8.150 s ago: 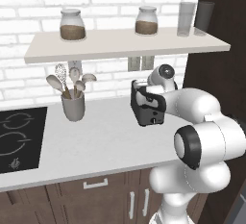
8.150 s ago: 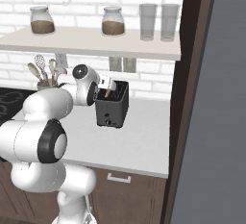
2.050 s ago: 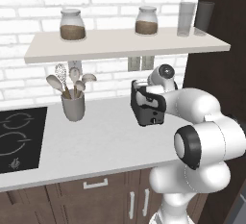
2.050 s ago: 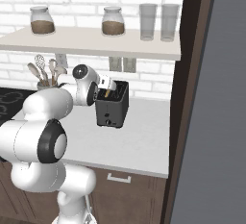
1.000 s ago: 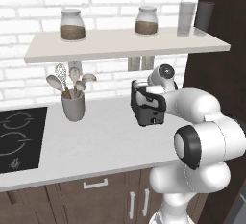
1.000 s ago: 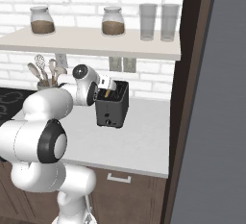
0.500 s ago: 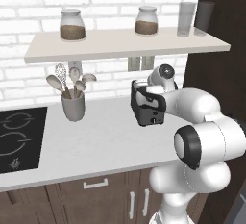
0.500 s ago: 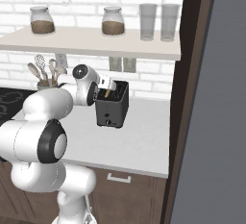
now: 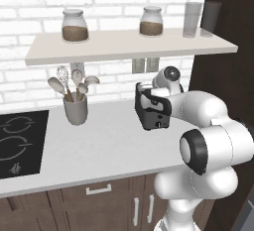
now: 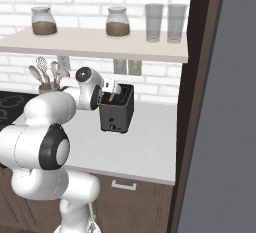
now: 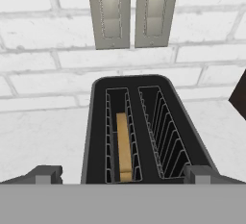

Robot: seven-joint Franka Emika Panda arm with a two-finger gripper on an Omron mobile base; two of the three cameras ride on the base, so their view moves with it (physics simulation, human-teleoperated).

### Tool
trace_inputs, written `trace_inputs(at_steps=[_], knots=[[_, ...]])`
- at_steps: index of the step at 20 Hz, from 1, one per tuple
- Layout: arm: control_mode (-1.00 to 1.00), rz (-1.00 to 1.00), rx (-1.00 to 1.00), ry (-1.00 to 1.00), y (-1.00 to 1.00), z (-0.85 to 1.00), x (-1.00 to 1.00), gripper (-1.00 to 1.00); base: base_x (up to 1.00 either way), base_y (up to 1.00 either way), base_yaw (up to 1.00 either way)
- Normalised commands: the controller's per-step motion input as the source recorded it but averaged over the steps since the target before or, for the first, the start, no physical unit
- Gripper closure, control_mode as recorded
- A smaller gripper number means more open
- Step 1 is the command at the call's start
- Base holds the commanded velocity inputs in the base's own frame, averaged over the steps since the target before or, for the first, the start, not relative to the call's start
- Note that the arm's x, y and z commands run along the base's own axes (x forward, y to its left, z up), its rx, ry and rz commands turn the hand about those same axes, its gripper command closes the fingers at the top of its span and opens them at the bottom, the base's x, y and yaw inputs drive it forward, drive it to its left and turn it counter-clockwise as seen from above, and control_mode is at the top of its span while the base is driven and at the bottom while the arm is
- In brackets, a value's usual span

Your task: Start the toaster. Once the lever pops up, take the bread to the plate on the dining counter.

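Hovering your gripper (image 11: 123,174) wide open and empty over the toaster (image 11: 144,131), note the bread (image 11: 124,146) sunk in the slot toward eleven o'clock; reaching early risks fingers jamming against the wire guides.

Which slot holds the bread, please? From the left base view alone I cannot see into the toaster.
Observer: In the hand view the bread stands in the left slot of the toaster; the right slot is bare wire.
Operator: Thank you. Are the jaws open?
Observer: Yes, the gripper is open, one fingertip at each side of the toaster's near end.
Operator: What is behind the toaster?
Observer: Two wall switches on white brick.
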Motion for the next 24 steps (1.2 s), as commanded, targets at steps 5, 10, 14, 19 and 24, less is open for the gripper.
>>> trace_inputs(at_steps=[5,10,14,19,24], knots=[[-1.0,0.0,0.0,0.0,0.0,0.0,0.0,-1.0,0.0,0.0,0.0],[-1.0,0.0,0.0,0.0,0.0,0.0,0.0,-1.0,0.0,0.0,0.0],[-1.0,0.0,0.0,0.0,0.0,0.0,0.0,-1.0,0.0,0.0,0.0],[-1.0,0.0,0.0,0.0,0.0,0.0,0.0,-1.0,0.0,0.0,0.0],[-1.0,0.0,0.0,0.0,0.0,0.0,0.0,-1.0,0.0,0.0,0.0]])
